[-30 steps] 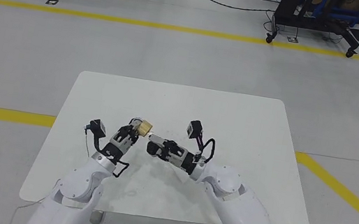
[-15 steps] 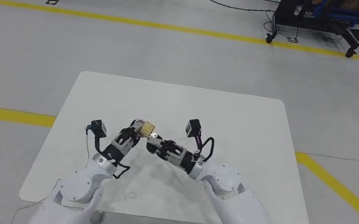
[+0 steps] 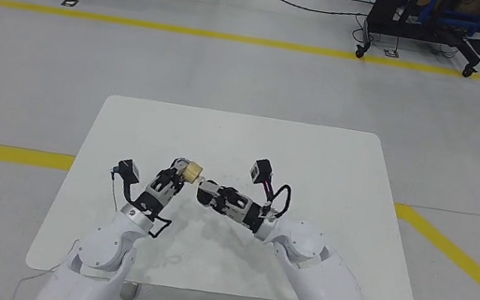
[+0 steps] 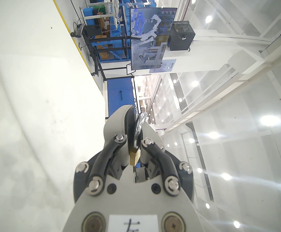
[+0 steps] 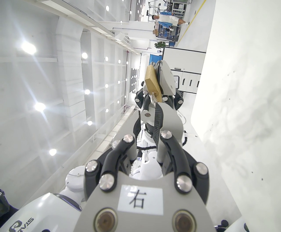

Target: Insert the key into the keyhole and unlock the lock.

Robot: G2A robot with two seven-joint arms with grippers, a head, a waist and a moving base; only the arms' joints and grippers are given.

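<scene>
Left pincer (image 4: 137, 124) clamps lock (image 5: 152, 80) | right pincer (image 5: 153, 108) partly open by key (image 5: 152, 100), tip at keyhole (image 5: 155, 95) just ahead | your risk: a skewed push jams key or twists lock loose

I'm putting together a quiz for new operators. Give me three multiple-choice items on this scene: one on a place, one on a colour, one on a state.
1. Where is the lock?
A. in a drawer
B. in the left gripper
C. on a shelf

2. What colour is the lock's body?
A. brass
B. red
C. black

3. How is the right gripper?
A. wide open, empty
B. partly open by the key
C. shut on a cloth

Answers: 1 B, the left gripper clamps the lock. 2 A, both wrist views show a brass body. 3 B, its fingers stand apart near the key at the lock's end.
</scene>
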